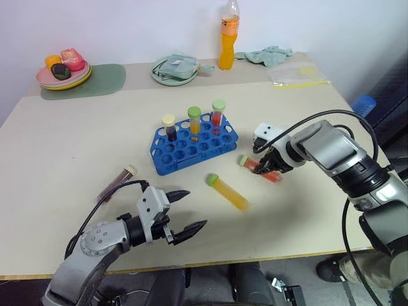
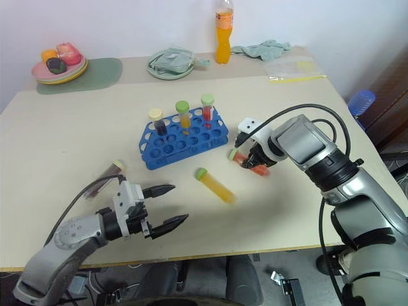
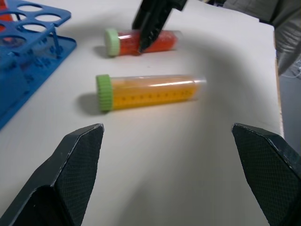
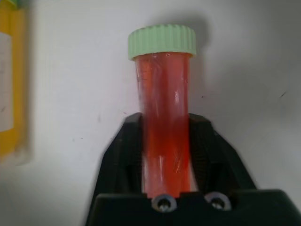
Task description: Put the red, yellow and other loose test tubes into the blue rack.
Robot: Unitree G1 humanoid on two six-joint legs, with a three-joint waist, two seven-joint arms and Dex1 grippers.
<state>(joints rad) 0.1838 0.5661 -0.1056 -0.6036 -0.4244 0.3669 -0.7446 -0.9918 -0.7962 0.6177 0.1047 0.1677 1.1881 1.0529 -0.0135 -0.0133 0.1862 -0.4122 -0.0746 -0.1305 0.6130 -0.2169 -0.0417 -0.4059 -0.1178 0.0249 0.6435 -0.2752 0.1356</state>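
Red tube (image 4: 163,122) pinched by right gripper (image 1: 268,167) on table — pickup step; next: lifted, uprighted over blue rack (image 1: 167,157); left gripper (image 1: 186,210) spread, empty.

Blue rack (image 1: 194,145) mid-tabletop w/ 3 capped tubes upright. Red tube (image 1: 261,168) (green cap) flat toward right edge; yellow tube (image 1: 228,192) flat nearer front edge; dark tube (image 1: 118,180) toward left.

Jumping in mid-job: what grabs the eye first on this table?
The right gripper, shut on the red tube lying on the table right of the blue rack, which holds three upright tubes. In front of the rack lies the yellow tube, with the open left gripper hovering nearby.
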